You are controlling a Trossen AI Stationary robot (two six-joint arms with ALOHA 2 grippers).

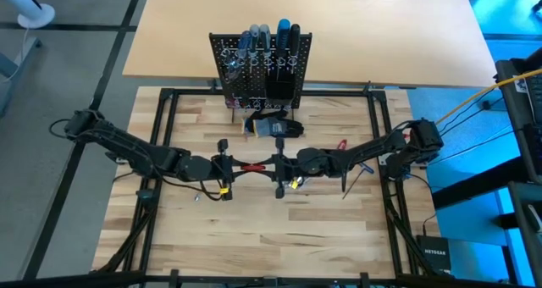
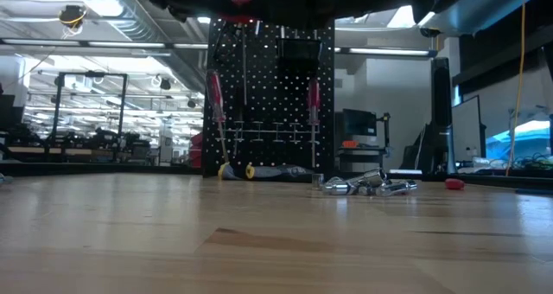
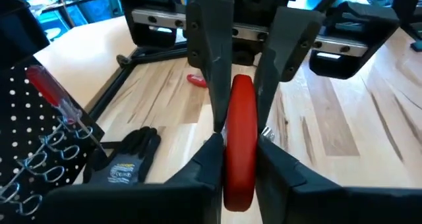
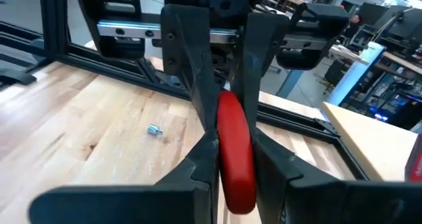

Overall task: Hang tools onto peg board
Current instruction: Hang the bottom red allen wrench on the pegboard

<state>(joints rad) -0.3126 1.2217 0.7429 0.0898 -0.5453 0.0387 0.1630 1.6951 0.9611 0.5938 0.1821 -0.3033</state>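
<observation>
A: Nearest the front edge, what sits on the pale wooden plank table (image 1: 254, 237)?

B: Bare wood. Further in, mid-table, the left end effector (image 1: 230, 167) and the right end effector (image 1: 278, 166) face each other, both fingers of each closed on one slim red tool (image 1: 252, 166) lying level between them.

A: Do the wrist views confirm that?

B: Yes. The left wrist view shows the red tool (image 3: 240, 138) pinched between that arm's dark fingers (image 3: 210, 159), with the other arm's fingers gripping its far end. The right wrist view mirrors it (image 4: 235, 148).

A: Beyond them?

B: A dark grey-black glove-like bundle (image 1: 275, 127) lies just in front of the small upright black perforated peg board (image 1: 261, 68), with small shiny silver metal pieces (image 2: 367, 186) and a small red piece (image 1: 342, 144) to the right. The board carries screwdrivers with black and blue handles (image 1: 284, 30).
</observation>
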